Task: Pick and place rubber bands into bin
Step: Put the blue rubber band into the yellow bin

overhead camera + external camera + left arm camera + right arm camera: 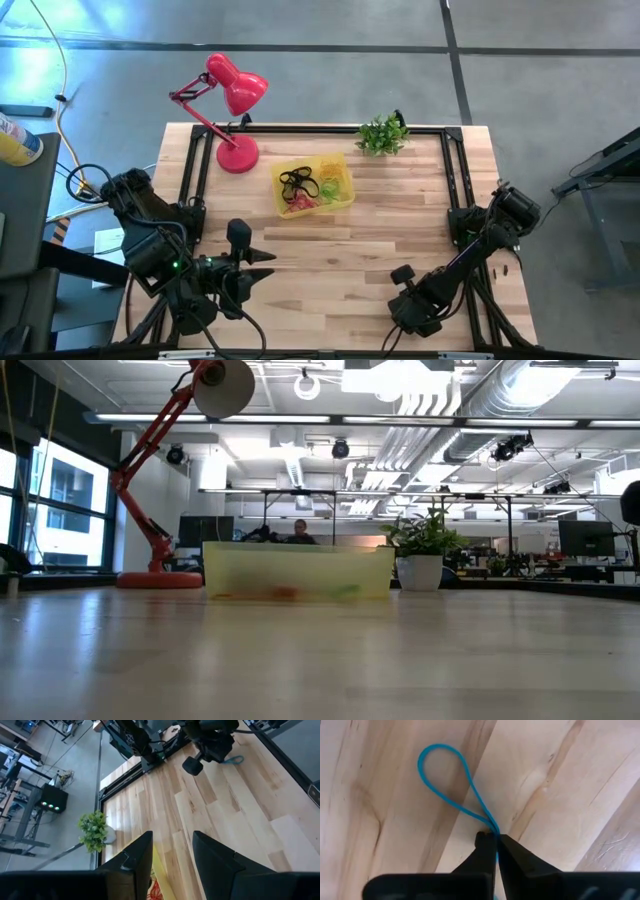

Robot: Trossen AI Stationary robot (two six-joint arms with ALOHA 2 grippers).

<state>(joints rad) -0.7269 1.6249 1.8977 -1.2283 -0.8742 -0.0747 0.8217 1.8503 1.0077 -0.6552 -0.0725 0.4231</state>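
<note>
Pick step is in hand, judged from the grip: the right gripper (pixel 492 840) is pinched shut on a blue band (pixel 445 785) at the table's (pixel 330 260) near right part; the fingers (pixel 512 851) are seen meeting on one end of the loop, the rest lying flat on the wood as a thin teardrop shape; the same band is glimpsed in the left wrist view, poking out beside the right gripper (pixel 192 765).

Next move, as judged: a lift clear of the wood, a carry across to the bin (pixel 340 200), a release over it; the band is thin and floppy, so a slip from the pinch is possible.

The bin is set at the table's far middle, just beside the red lamp (pixel 232 110), with a small plant (pixel 381 135) near it; yellow, translucent, shallow; bands (pixel 300 185) are already held in it, black loops plus red, orange and green ones; colour smears show through its wall in the low view (pixel 295 575).

The left gripper (pixel 172 852) is parked at the near left, fingers apart, nothing held between them.
</note>
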